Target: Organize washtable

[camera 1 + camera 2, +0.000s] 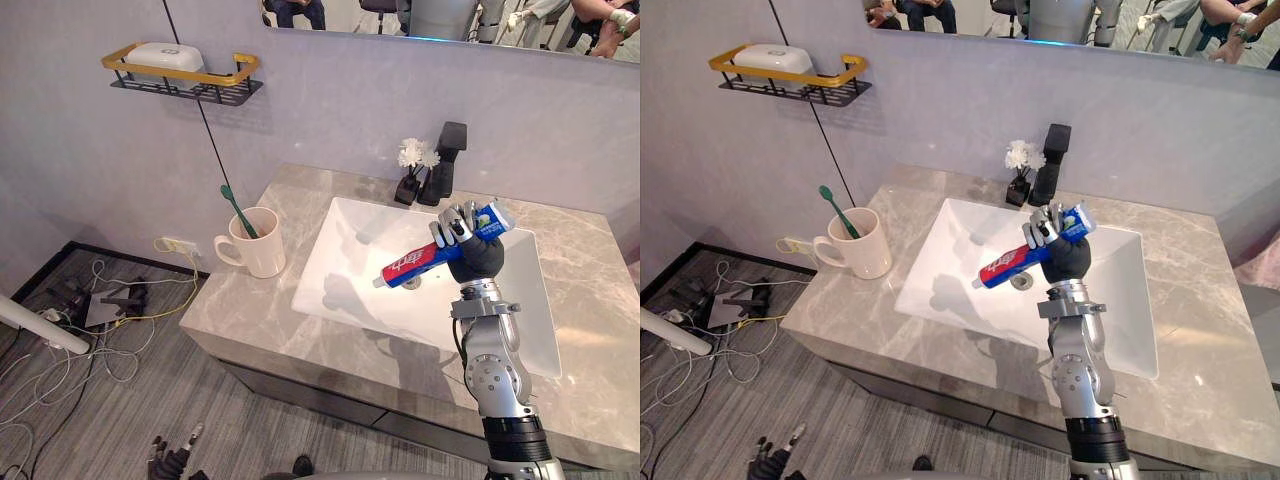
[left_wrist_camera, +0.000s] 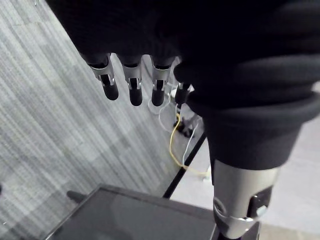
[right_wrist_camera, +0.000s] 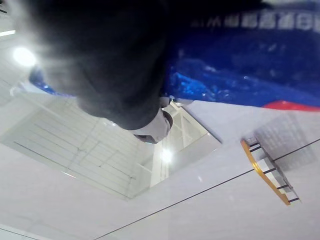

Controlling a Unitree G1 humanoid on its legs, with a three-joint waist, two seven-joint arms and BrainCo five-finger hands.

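My right hand (image 1: 468,240) is raised over the white sink (image 1: 350,290), shut on a blue and red toothpaste tube (image 1: 425,258) that points its cap down to the left. The tube (image 3: 250,70) runs across the palm in the right wrist view. A cream mug (image 1: 259,242) stands on the marble counter (image 1: 235,300) left of the sink, with a green toothbrush (image 1: 238,211) leaning in it. My left hand (image 2: 135,82) hangs low over the grey floor with relaxed, straight fingers and nothing in it.
A black tap (image 1: 445,163) and a small vase of white flowers (image 1: 414,168) stand behind the sink. A wall shelf (image 1: 180,75) holds a white soap box (image 1: 165,57). Cables and a socket strip (image 1: 180,245) lie on the floor at the left. A mirror spans the wall above.
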